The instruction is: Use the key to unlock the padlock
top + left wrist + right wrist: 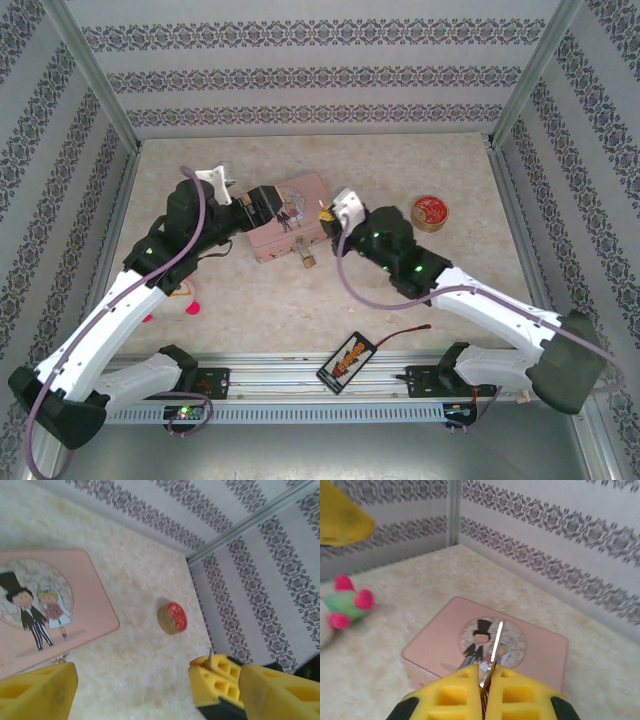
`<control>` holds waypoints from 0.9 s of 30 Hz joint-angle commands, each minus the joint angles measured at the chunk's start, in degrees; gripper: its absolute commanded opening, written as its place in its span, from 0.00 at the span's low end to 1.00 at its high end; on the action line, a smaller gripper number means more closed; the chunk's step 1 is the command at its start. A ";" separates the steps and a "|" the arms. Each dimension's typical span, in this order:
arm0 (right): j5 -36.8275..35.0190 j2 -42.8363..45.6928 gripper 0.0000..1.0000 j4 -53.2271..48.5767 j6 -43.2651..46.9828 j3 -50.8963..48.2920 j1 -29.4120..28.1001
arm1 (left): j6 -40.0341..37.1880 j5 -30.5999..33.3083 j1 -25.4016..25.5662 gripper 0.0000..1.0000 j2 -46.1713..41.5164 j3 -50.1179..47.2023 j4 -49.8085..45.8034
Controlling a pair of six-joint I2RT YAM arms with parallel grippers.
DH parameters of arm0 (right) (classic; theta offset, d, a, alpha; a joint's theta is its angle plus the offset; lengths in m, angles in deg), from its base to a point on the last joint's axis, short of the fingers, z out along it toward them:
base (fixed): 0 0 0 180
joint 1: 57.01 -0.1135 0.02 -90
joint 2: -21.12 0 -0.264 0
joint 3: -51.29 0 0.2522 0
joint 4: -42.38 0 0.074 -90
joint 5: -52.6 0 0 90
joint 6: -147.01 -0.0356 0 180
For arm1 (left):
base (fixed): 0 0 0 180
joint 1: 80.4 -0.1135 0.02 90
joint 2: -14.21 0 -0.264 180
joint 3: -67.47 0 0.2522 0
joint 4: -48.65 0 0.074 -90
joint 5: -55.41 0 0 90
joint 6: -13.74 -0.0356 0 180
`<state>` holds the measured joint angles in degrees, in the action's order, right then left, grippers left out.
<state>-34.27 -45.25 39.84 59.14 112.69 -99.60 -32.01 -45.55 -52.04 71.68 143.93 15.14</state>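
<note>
From the top camera you see the padlock (306, 258), a small brass-coloured body with a thin silvery shackle. It lies on the table (250, 315) right at the near edge of the pink tin (300, 192), between your two arms. The left gripper (275, 208) hangs over the tin's left end and the right gripper (328, 213) over its right end, the two close together. A round red-lidded tin (430, 212) stands well apart to the right.

In the left wrist view, your left gripper's yellow fingers (35, 692) stand wide apart and hold nothing. Just beside its right finger sit the right gripper's pads, pressed together, with a thin metal tip poking up from them (that is the key (210, 656)).

In the right wrist view, the jaws are clamped tight on the key. It shows as a slim, silvery-grey strip standing up out of the seam between the pads, with the tin's lid and its cartoon wedding couple behind it. A pink-and-green soft toy (345, 605) lies on the table off to the left.
</note>
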 commanded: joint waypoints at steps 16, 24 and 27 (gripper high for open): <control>55.22 0.84 0.00 8.54 -34.39 4.92 14.90 | -17.24 -31.12 -1.09 0.90 5.23 0.12 18.48; 58.61 0.19 0.00 12.13 -38.73 5.75 14.90 | -11.38 -37.85 -1.11 0.74 7.83 -1.72 31.61; 58.88 0.19 0.00 13.25 -39.83 5.86 14.90 | -11.85 -38.08 -1.11 0.70 7.82 -1.36 31.53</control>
<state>21.95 -44.98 49.11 21.53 116.71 -85.24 -44.71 -80.50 -52.67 79.77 142.62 40.54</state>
